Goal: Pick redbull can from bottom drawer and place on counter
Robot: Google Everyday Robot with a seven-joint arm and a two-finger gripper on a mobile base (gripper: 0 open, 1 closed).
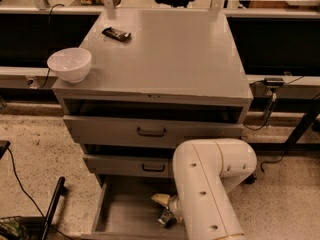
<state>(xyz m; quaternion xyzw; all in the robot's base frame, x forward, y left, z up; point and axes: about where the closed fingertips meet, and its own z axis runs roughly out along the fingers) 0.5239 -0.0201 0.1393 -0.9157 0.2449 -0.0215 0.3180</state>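
Note:
The bottom drawer [116,215] is pulled open at the foot of the grey cabinet. My white arm reaches down into it from the right, and my gripper [163,208] is inside the drawer near its middle. A small shiny silver and dark thing, seemingly the redbull can [165,218], shows right at the gripper's tip, low in the drawer. The arm hides most of it. The counter [170,54] is the broad grey top of the cabinet, above and behind the gripper.
A white bowl [69,64] stands at the counter's front left corner. A dark flat snack bar [116,33] lies at its back left. The two upper drawers [150,131] are slightly open. A black pole [52,206] and a cable lie on the floor to the left.

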